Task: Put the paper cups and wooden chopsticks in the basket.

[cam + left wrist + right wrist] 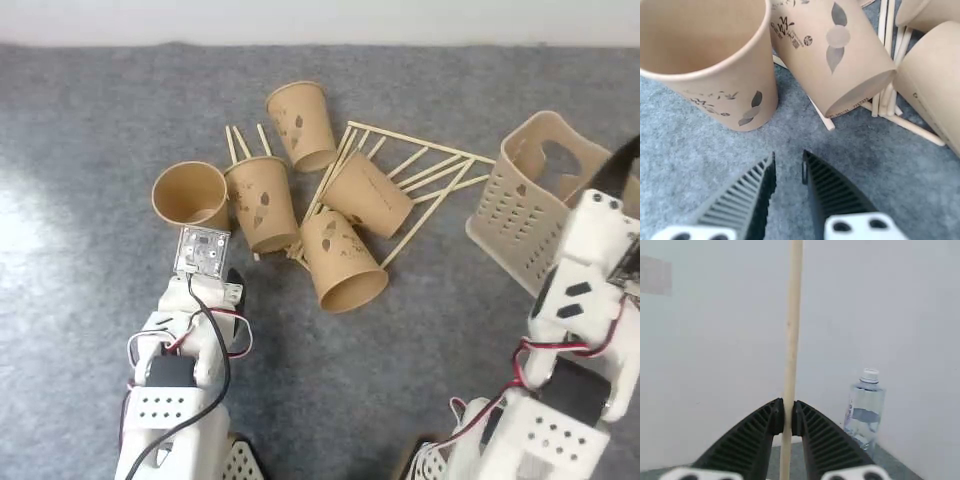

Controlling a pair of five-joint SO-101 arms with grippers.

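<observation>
Several brown paper cups lie in a cluster mid-table. One cup [190, 195] [710, 55] stands upright at the left of the pile. A second cup [262, 203] [840, 50] lies on its side beside it, and others [342, 262] lie further right. Wooden chopsticks [420, 170] [890, 107] are scattered under and between them. My left gripper [788, 159] hovers just in front of the upright cup, slightly open and holding nothing. My right gripper [788, 417] is raised and points at the wall, shut on a single chopstick [792, 330]. The beige basket [525, 205] stands at the right.
Grey carpet [90, 150] covers the table. The right arm [585, 270] rises in front of the basket. A water bottle [865, 407] stands by the white wall behind.
</observation>
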